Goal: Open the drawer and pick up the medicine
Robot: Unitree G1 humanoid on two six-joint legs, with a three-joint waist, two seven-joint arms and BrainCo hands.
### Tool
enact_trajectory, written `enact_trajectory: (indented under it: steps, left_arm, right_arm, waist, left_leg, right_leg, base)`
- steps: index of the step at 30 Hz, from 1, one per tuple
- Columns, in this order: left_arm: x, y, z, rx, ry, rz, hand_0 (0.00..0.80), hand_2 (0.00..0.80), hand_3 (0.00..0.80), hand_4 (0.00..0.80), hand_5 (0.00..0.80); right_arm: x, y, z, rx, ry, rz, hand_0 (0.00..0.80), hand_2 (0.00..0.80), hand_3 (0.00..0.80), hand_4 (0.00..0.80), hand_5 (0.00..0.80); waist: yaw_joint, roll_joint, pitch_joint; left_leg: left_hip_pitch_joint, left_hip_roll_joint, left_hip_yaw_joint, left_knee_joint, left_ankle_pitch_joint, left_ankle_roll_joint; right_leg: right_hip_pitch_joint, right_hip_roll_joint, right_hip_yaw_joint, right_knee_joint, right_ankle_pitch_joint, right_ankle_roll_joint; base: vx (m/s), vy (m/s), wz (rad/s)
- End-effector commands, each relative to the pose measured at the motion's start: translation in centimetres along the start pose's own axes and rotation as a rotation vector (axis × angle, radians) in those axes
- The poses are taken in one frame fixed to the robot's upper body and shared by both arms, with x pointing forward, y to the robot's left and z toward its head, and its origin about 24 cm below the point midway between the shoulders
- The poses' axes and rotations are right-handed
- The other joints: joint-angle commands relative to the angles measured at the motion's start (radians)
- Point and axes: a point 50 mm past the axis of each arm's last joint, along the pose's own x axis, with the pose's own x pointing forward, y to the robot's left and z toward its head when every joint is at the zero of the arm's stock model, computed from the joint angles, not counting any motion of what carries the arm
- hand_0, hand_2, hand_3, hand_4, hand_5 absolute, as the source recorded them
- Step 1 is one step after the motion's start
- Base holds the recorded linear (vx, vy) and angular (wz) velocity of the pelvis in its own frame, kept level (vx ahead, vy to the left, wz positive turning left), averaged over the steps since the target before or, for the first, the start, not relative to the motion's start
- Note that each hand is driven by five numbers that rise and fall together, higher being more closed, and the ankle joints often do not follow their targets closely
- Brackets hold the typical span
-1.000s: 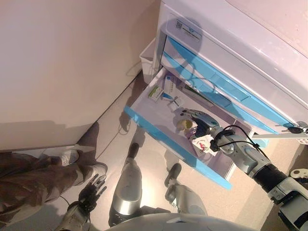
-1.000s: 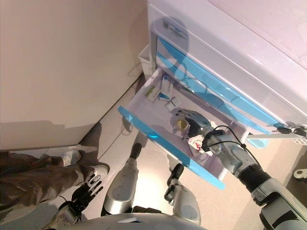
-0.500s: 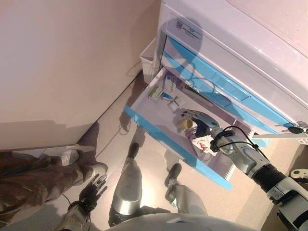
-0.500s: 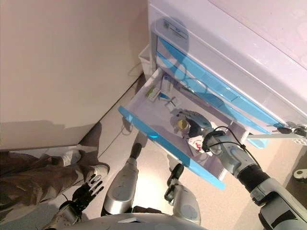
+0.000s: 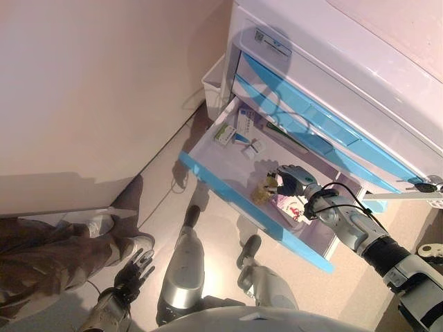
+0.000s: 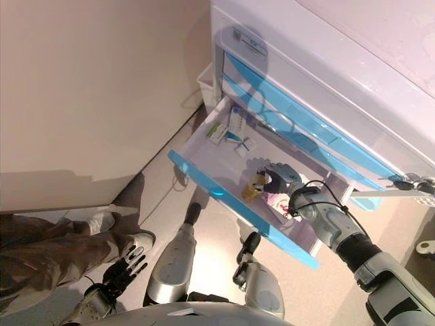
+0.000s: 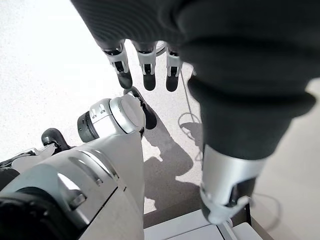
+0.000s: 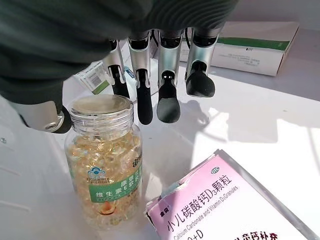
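Note:
The drawer with a blue front stands pulled out of the white cabinet. Inside it is a clear bottle of yellow capsules, with a pink-and-white medicine box beside it. My right hand is in the drawer just behind the bottle. In the right wrist view its fingers hang straight past the bottle's lid and the thumb sits beside the lid, and the hand is closing. The pink box lies close by. My left hand hangs open low over the floor.
Small medicine boxes lie at the drawer's far end; a white-and-green box shows beyond the fingers. A white bin stands beside the cabinet. A person's legs are at the left. Keys hang at the cabinet's right.
My right hand has barely moved, but its fingers have been closing at the capsule bottle. The left hand has stayed where it was.

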Motion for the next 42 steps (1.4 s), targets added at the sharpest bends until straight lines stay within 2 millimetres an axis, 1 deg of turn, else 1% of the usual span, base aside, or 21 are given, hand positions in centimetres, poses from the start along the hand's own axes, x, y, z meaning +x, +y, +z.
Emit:
enact_trajectory:
  steps: [1, 8, 12, 16, 20, 25, 29, 34, 37, 42]
  left_arm:
    - [-0.8, 1.0, -0.5, 0.019, 0.032, 0.015, 0.000, 0.000, 0.000, 0.000, 0.000]
    - [-0.8, 1.1, -0.4, 0.019, 0.028, 0.015, 0.000, 0.000, 0.000, 0.000, 0.000]
    - [-0.9, 1.1, -0.5, 0.020, 0.026, 0.017, 0.000, 0.000, 0.000, 0.000, 0.000]
    - [-1.0, 1.2, -0.8, 0.017, 0.026, 0.025, 0.000, 0.000, 0.000, 0.000, 0.000]
    - [-1.1, 1.2, -1.1, 0.016, 0.027, 0.028, 0.000, 0.000, 0.000, 0.000, 0.000]
    - [-1.4, 1.3, -1.7, 0.009, 0.028, 0.040, 0.000, 0.000, 0.000, 0.000, 0.000]
    - [-1.7, 1.4, -2.3, -0.006, 0.032, 0.053, 0.000, 0.000, 0.000, 0.000, 0.000]
    - [-2.0, 1.5, -3.1, -0.022, 0.041, 0.067, 0.000, 0.000, 0.000, 0.000, 0.000]
    - [-2.3, 1.8, -3.7, -0.035, 0.048, 0.079, 0.000, 0.000, 0.000, 0.000, 0.000]
    - [-2.7, 2.2, -4.6, -0.060, 0.068, 0.105, 0.000, 0.000, 0.000, 0.000, 0.000]
  right_arm:
    - [0.5, -1.0, 1.7, -0.028, -0.089, -0.043, 0.800, 0.800, 0.800, 0.800, 0.800]
    - [0.3, -1.5, 2.1, -0.031, -0.126, -0.071, 0.800, 0.800, 0.800, 0.800, 0.800]
    - [0.1, -2.5, 2.8, -0.040, -0.173, -0.114, 0.800, 0.800, 0.800, 0.800, 0.800]
    - [-0.4, -4.0, 3.9, -0.061, -0.238, -0.167, 0.800, 0.800, 0.800, 0.800, 0.800]
    - [-1.3, -6.1, 5.4, -0.085, -0.311, -0.237, 0.800, 0.800, 0.800, 0.800, 0.800]
    - [-3.2, -9.4, 7.3, -0.118, -0.417, -0.344, 0.800, 0.800, 0.800, 0.800, 0.800]
    - [-5.4, -11.9, 9.0, -0.160, -0.525, -0.450, 0.800, 0.800, 0.800, 0.800, 0.800]
    - [-7.9, -14.3, 10.3, -0.195, -0.618, -0.543, 0.800, 0.800, 0.800, 0.800, 0.800]
    - [-9.3, -15.6, 10.9, -0.171, -0.674, -0.577, 0.800, 0.800, 0.800, 0.800, 0.800]
    - [-11.0, -17.2, 11.3, -0.069, -0.751, -0.564, 0.800, 0.800, 0.800, 0.800, 0.800]
  waist:
    - [0.009, 0.001, -0.029]
    - [0.006, -0.002, -0.033]
    - [0.001, -0.003, -0.039]
    - [-0.007, -0.007, -0.052]
    - [-0.016, -0.008, -0.066]
    - [-0.033, -0.014, -0.085]
    - [-0.050, -0.018, -0.109]
    - [-0.067, -0.020, -0.142]
    - [-0.078, -0.022, -0.165]
    - [-0.100, -0.025, -0.206]
  left_leg:
    - [-0.002, -0.024, 0.021, -0.001, -0.012, 0.061]
    - [0.004, -0.023, 0.021, -0.005, -0.012, 0.063]
    - [0.011, -0.020, 0.025, -0.009, -0.013, 0.062]
    - [0.022, -0.018, 0.029, -0.017, -0.013, 0.063]
    - [0.035, -0.013, 0.035, -0.025, -0.013, 0.063]
    - [0.051, -0.007, 0.043, -0.031, -0.017, 0.063]
    - [0.069, -0.002, 0.053, -0.041, -0.020, 0.063]
    - [0.091, 0.002, 0.069, -0.053, -0.025, 0.062]
    - [0.108, 0.006, 0.082, -0.063, -0.029, 0.060]
    - [0.136, 0.014, 0.104, -0.076, -0.035, 0.056]
  right_leg:
    - [-0.028, -0.028, 0.020, 0.117, 0.002, 0.036]
    - [-0.024, -0.027, 0.022, 0.115, 0.003, 0.037]
    - [-0.021, -0.026, 0.025, 0.114, 0.004, 0.039]
    - [-0.016, -0.024, 0.031, 0.111, 0.004, 0.042]
    - [-0.011, -0.023, 0.038, 0.110, 0.004, 0.045]
    - [-0.003, -0.021, 0.052, 0.108, 0.002, 0.048]
    - [0.005, -0.018, 0.069, 0.103, -0.001, 0.052]
    - [0.014, -0.016, 0.087, 0.096, -0.004, 0.054]
    - [0.024, -0.015, 0.096, 0.086, -0.004, 0.056]
    - [0.038, -0.015, 0.112, 0.071, -0.002, 0.057]
  base:
    - [0.000, 0.000, 0.00]
    - [0.000, 0.000, 0.00]
    - [0.000, 0.000, 0.00]
    - [0.000, 0.000, 0.00]
    - [0.017, 0.009, -0.05]
    - [0.018, 0.009, -0.08]
    - [0.021, 0.016, -0.05]
    - [0.021, 0.020, -0.09]
    - [0.035, 0.019, -0.17]
    - [0.047, 0.022, -0.12]
